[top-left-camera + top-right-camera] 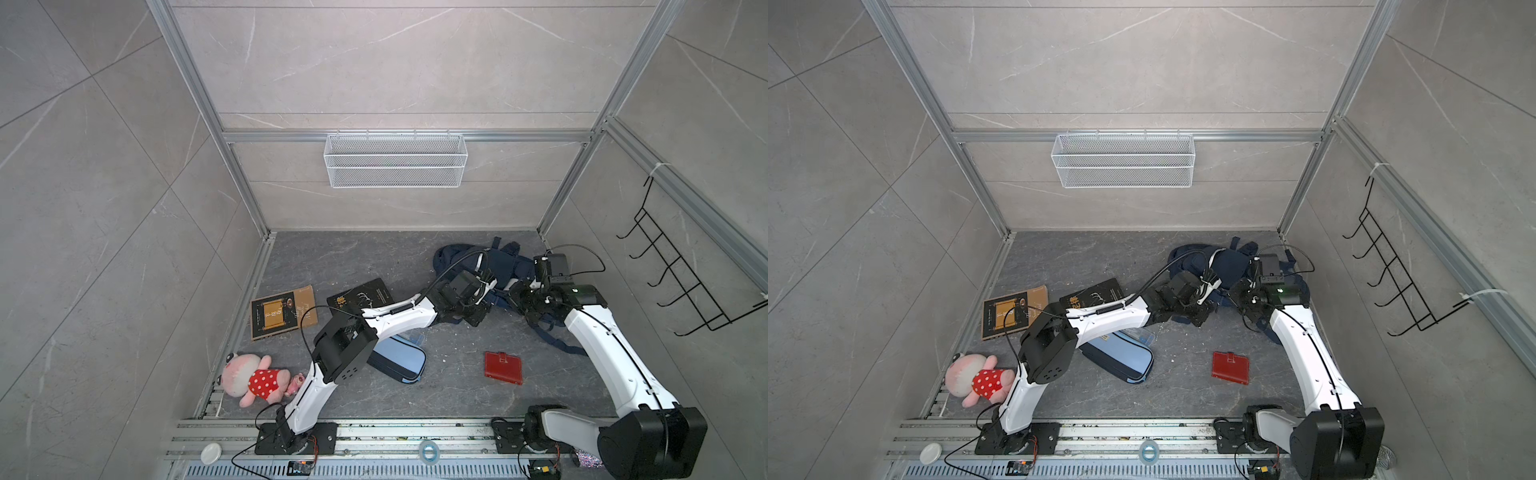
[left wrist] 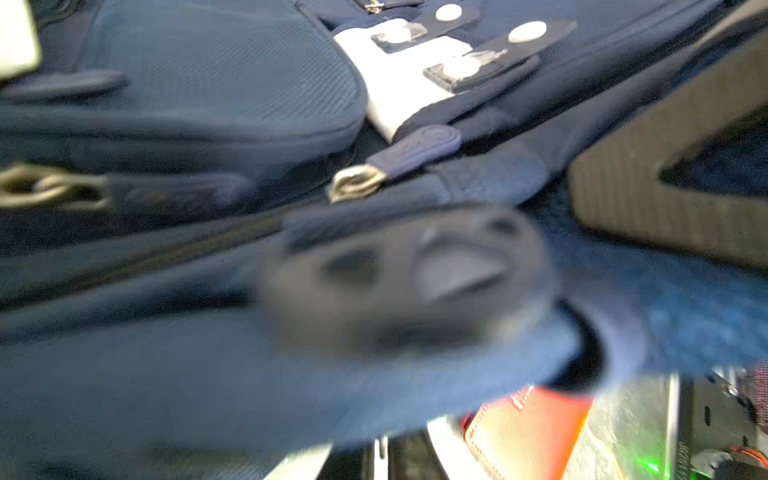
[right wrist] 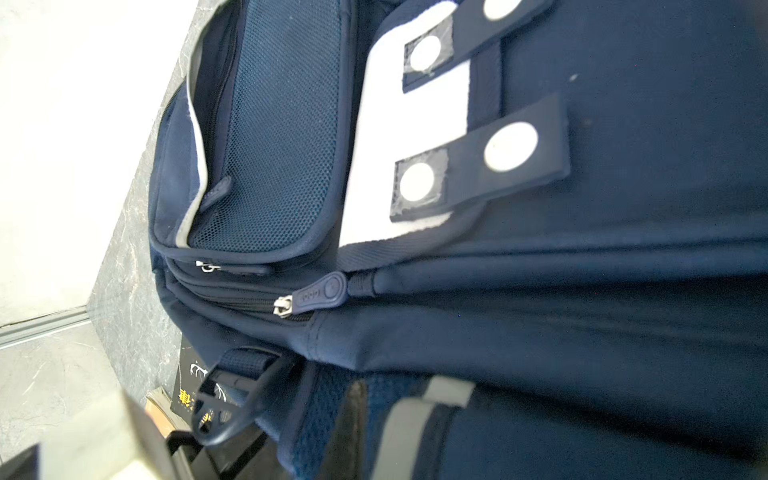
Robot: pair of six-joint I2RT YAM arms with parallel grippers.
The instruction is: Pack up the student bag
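Note:
The student bag [image 1: 511, 266] [image 1: 1233, 262], a navy backpack, lies at the back right of the floor. Both grippers meet at its near side. My left gripper [image 1: 484, 309] [image 1: 1204, 316] is shut; in the left wrist view blurred blue strap fabric of the bag [image 2: 208, 62] covers the jaws, with a black strap buckle [image 2: 415, 278] just above. My right gripper [image 1: 524, 300] [image 3: 386, 419] is shut on blue padded fabric of the bag [image 3: 623, 208]. A main zip pull [image 3: 320, 291] sits at the end of a closed zip, below the white patch [image 3: 399, 137].
On the floor lie a brown book [image 1: 282, 318], a black book [image 1: 361, 295], a light-blue pencil case [image 1: 399, 361] partly under my left arm, a red wallet [image 1: 503, 368] and a pink plush toy [image 1: 257, 380]. A wire basket [image 1: 395, 160] and a black hook rack [image 1: 681, 266] hang on the walls.

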